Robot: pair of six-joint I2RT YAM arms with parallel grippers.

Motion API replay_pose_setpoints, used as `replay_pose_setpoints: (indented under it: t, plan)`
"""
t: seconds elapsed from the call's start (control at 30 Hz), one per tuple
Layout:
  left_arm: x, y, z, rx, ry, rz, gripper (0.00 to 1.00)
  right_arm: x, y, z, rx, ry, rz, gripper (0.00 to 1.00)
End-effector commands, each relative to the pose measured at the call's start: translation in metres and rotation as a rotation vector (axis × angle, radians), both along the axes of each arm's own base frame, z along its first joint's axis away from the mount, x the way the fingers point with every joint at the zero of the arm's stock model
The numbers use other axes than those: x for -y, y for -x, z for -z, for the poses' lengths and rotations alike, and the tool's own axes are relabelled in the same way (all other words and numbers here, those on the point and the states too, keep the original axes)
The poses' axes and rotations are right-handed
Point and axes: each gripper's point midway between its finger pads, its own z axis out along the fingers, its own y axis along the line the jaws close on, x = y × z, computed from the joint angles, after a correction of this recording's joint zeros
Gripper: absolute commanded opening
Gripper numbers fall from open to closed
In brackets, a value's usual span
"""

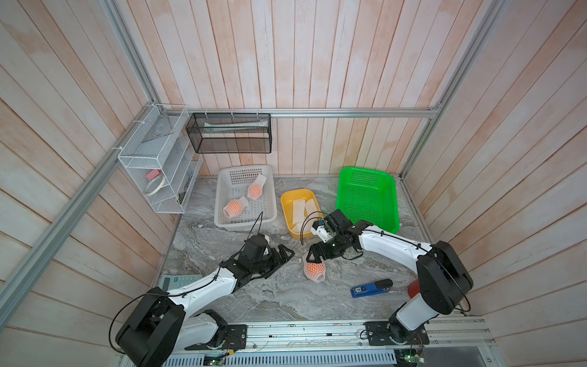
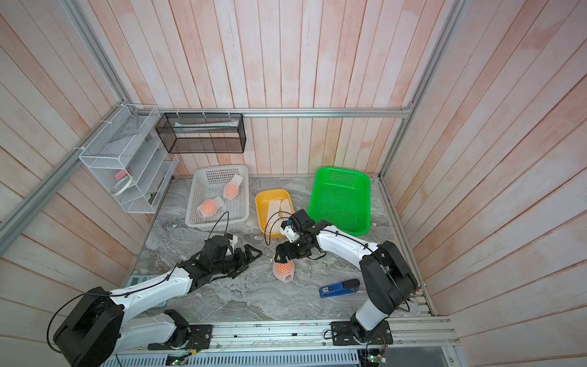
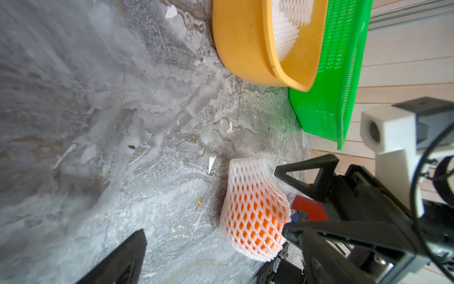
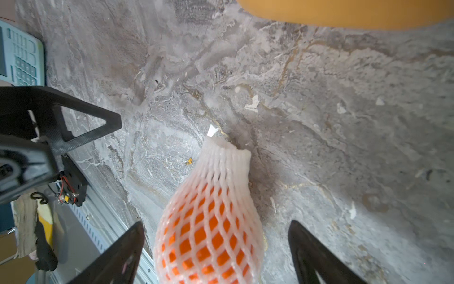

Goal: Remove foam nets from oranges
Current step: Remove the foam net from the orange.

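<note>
The right tool [image 4: 216, 227] is hanging over the netted orange [image 4: 211, 236] with its jaws spread wide, one on each side of the fruit. The pads are not pressing the mesh, so it is gripping nothing. The orange is lying on the worktop [image 4: 319, 123] between those jaws. The empty neck of its foam net [image 4: 226, 157] is sticking out past the tips, away from the wrist. The left tool [image 1: 285, 259] is sitting near, off to one side of the fruit and apart from it, also fully spread and carrying nothing.

The step in hand looks like pinning this orange so the sleeve can be drawn off. To do it well, the right tool should be closing gently on the part of the fruit nearest its own wrist, leaving the mesh ahead free to stretch and slide. The left tool should be pinching only the loose neck, catching foam and no fruit, then pulling straight along the sleeve, away from the right tool. A sideways tug is likely rolling the orange out of the hold.

Two more netted oranges [image 1: 235, 206] are waiting in the white basket [image 1: 244, 224] beyond the left tool's tips. Stripped nets are lying in the yellow tub [image 1: 284, 209] just behind the right tool.
</note>
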Motion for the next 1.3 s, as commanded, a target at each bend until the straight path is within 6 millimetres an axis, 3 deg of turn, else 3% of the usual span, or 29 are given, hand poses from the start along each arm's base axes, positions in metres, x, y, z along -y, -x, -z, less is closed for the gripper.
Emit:
replay_pose_setpoints:
  t: [0.0, 0.43, 0.7, 0.9, 1.27]
  plan:
    - [-0.007, 0.01, 0.01, -0.01, -0.015, 0.024, 1.0, -0.001, 0.002, 0.003, 0.012, 0.071, -0.027, 0.92]
    - [-0.012, 0.009, 0.008, 0.001, -0.006, 0.026, 1.0, -0.004, 0.026, 0.026, -0.005, 0.166, -0.059, 0.96]
    - [0.003, -0.006, -0.006, 0.03, 0.033, 0.049, 1.0, 0.006, 0.02, 0.028, 0.107, 0.138, 0.01, 0.76]
    - [0.019, -0.026, -0.027, 0.077, 0.061, 0.08, 1.0, 0.012, -0.003, 0.008, 0.289, 0.065, 0.14, 0.52]
    - [0.05, -0.052, -0.078, 0.186, 0.159, 0.225, 1.0, 0.032, -0.025, -0.074, 0.81, -0.223, 0.343, 0.56]
